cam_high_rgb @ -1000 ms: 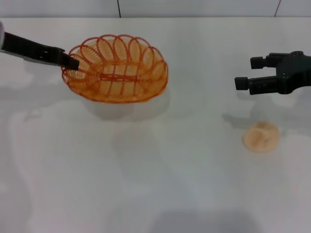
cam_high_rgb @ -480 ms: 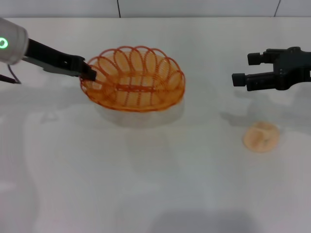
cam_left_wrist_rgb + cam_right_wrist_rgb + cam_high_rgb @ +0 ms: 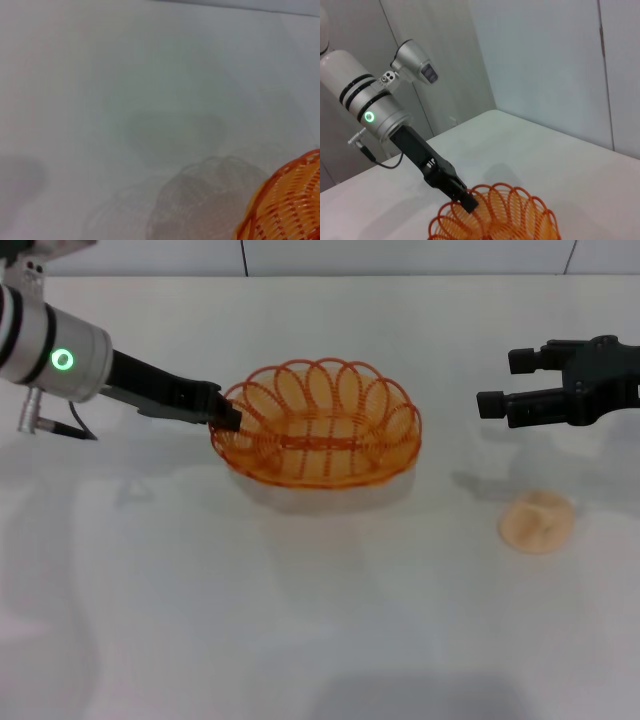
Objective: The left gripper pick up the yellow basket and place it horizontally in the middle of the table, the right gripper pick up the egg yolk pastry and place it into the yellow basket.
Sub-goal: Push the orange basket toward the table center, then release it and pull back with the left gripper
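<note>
The left end effector is clamped on the looped rim at the near-left end of the yellow basket, holding it lifted a little off the white surface, its shadow lying just beneath it. The basket hangs over the middle of the surface's width, somewhat toward the far edge, long axis running side to side and the base close to level. The right wrist view shows the same hold from the other side, the black fingers pinching one scalloped loop.

The basket looks light and open, a wire frame stiff enough to keep its oval when held by one end, though a single loop may flex or let the basket swing; the rim is the natural place to take it, as the base offers nothing to pinch.

The right end effector hovers above the right side of the surface, prongs apart and holding nothing. The egg yolk pastry sits on the surface toward the right edge, nearer the front than that end effector and well apart from the basket. It appears soft and crumbly, so a gentle grip across its domed sides would suit it.
</note>
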You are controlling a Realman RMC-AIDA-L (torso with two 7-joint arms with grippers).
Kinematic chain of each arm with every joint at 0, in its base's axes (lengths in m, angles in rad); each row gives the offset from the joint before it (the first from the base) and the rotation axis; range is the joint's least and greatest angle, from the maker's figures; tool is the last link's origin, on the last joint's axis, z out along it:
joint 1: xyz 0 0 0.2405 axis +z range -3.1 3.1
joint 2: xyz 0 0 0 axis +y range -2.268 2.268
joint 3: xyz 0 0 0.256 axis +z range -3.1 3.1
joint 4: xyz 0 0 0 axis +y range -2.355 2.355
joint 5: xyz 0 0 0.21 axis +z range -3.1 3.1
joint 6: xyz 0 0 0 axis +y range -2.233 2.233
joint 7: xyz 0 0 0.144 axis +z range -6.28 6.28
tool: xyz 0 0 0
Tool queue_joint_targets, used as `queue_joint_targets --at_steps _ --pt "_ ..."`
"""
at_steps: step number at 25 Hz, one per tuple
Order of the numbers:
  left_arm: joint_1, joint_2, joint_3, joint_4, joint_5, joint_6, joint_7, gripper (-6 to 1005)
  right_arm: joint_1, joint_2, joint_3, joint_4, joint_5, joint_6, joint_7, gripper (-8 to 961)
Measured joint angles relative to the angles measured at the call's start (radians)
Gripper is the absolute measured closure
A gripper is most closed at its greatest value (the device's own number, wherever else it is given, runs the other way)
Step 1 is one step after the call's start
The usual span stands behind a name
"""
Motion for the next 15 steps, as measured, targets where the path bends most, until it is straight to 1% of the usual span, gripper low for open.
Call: queue_joint_targets --at_steps 2,5,9,15 --pt "0.001 -0.008 0.000 -0.015 -0.001 -0.012 0.000 919 0.000 0.000 0.000 0.000 0.000 -0.002 0.000 82" --pt "0.002 -0.012 -0.002 -0.050 -0.001 -0.024 0.000 919 0.000 0.000 0.000 -0.002 0.000 -0.007 0.000 82" --pt "0.006 -0.021 -0.003 -0.061 -0.002 -0.029 -0.004 918 -0.001 0.000 0.000 -0.004 0.000 -0.016 0.000 82" --pt "0.011 -0.021 0.000 -0.079 -0.003 -0.034 -0.016 918 -0.001 0.000 0.000 -0.005 0.000 -0.030 0.000 82"
